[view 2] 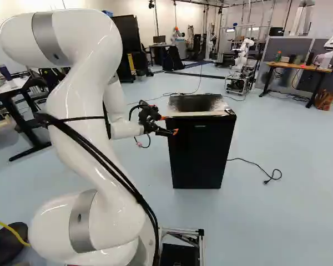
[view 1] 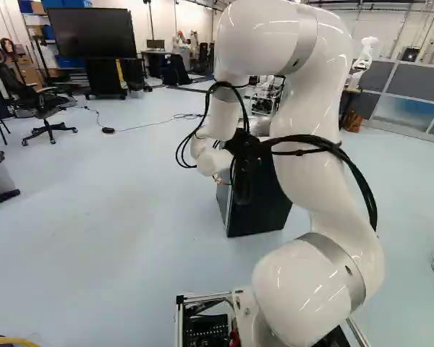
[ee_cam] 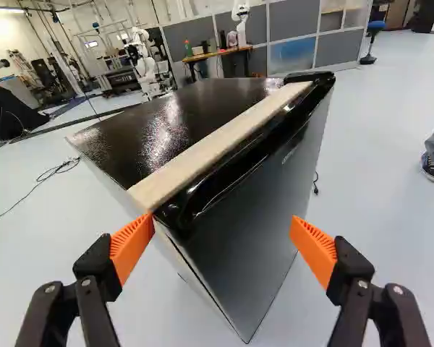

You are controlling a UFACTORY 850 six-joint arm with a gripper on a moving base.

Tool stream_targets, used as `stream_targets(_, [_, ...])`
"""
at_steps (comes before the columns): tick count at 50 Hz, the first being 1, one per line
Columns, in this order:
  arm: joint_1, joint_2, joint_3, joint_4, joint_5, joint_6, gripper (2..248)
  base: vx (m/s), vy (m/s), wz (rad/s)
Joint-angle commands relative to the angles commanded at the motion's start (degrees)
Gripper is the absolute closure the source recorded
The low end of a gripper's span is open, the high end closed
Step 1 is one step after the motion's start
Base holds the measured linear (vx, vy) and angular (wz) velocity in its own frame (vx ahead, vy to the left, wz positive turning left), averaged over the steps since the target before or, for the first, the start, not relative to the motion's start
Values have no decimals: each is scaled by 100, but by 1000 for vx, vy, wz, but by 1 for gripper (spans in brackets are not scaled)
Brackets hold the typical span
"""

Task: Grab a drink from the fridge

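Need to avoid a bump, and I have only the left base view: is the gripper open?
Observer: Yes, the wrist view shows the gripper open, its pads apart.
Operator: Is the fridge shut?
Observer: In the right base view, its door looks closed.
Operator: Anything on the floor that the arm hides from me?
Observer: Yes, a cable right of the fridge in the right base view, its plug lying loose.

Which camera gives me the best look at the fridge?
The right base view: the fridge faces it, so its door shows almost whole, down to the floor. The wrist view shows door and top closer but slanted, ahead of the gripper. In the left base view, the arm hides much of it.
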Motion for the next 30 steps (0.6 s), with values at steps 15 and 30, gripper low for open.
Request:
stream_targets(15, [-19, 67, 102, 0, 0, 0, 3, 0, 0, 0])
stream_targets(30, [12, 197, 301, 0, 0, 0, 3, 0, 0, 0])
